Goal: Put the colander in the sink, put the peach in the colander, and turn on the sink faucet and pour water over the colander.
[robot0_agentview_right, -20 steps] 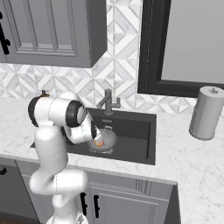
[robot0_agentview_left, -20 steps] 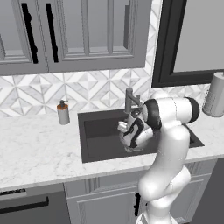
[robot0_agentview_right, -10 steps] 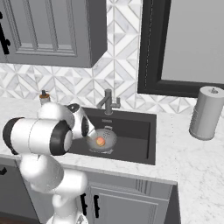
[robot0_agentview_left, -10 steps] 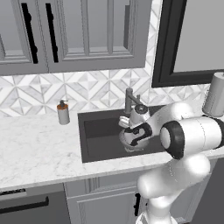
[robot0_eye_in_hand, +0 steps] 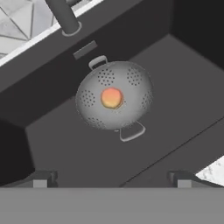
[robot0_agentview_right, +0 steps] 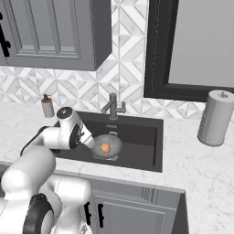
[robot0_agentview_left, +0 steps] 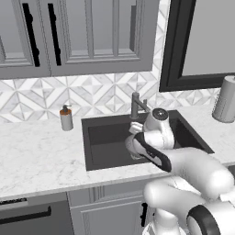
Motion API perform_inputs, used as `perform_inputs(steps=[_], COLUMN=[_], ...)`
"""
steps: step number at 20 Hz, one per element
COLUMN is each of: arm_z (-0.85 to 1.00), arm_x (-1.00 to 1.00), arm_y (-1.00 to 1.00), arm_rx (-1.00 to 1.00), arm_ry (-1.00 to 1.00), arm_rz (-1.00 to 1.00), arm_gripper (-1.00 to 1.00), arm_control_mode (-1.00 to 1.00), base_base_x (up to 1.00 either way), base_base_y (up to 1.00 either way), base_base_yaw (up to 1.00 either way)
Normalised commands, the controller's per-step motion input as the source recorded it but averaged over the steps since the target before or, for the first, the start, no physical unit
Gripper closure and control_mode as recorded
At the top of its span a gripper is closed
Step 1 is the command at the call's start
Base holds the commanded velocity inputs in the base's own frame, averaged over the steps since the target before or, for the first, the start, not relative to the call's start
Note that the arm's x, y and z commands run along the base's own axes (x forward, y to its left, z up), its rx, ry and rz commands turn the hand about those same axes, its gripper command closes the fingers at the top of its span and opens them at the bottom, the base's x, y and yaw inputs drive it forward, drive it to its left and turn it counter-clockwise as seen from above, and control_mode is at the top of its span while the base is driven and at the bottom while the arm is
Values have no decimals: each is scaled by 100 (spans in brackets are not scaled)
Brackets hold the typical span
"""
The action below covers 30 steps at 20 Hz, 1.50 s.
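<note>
The grey colander (robot0_eye_in_hand: 114, 96) stands upright on the floor of the dark sink (robot0_eye_in_hand: 183, 87), with the orange-pink peach (robot0_eye_in_hand: 111, 97) lying in its middle. The same colander (robot0_agentview_right: 109, 147) and peach (robot0_agentview_right: 105, 147) sit below the sink faucet (robot0_agentview_right: 113, 106). My gripper (robot0_eye_in_hand: 111, 179) hovers above and short of the colander, open wide with nothing between its fingertips (robot0_eye_in_hand: 41, 179). From the right base view, the gripper (robot0_agentview_right: 90, 140) sits just left of the colander. The faucet's post (robot0_eye_in_hand: 63, 15) rises behind the sink's back rim. No water runs.
A soap bottle (robot0_agentview_left: 66, 118) stands on the marble counter left of the sink. A paper towel roll (robot0_agentview_right: 215, 118) stands on the counter to the right. My bent arm (robot0_agentview_left: 183, 165) crosses the sink's front edge. Cabinets hang above.
The arm has swung low and forward across the sink's front edge. The hand has drawn back from the colander. Colander and peach have stayed in place.
</note>
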Motion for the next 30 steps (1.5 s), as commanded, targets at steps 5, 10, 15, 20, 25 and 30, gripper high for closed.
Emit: perform_inputs(steps=[5, 10, 15, 20, 25, 30], arm_z=[65, 49, 55, 72, 77, 71], arm_x=[-60, -23, -12, -40, -64, -61], arm_y=[0, 0, 0, 0, 0, -8], arm_rx=[0, 0, 0, 0, 0, 0], arm_ry=[0, 0, 0, 0, 0, 0], arm_rz=[5, 4, 0, 3, 5, 4], arm_gripper=[-100, -100, -100, -100, -100, -100], arm_control_mode=[-100, -100, -100, -100, -100, -100], base_base_x=[0, 0, 0, 0, 0, 0], base_base_y=[0, 0, 0, 0, 0, 0], base_base_yaw=[0, 0, 0, 0, 0, 0])
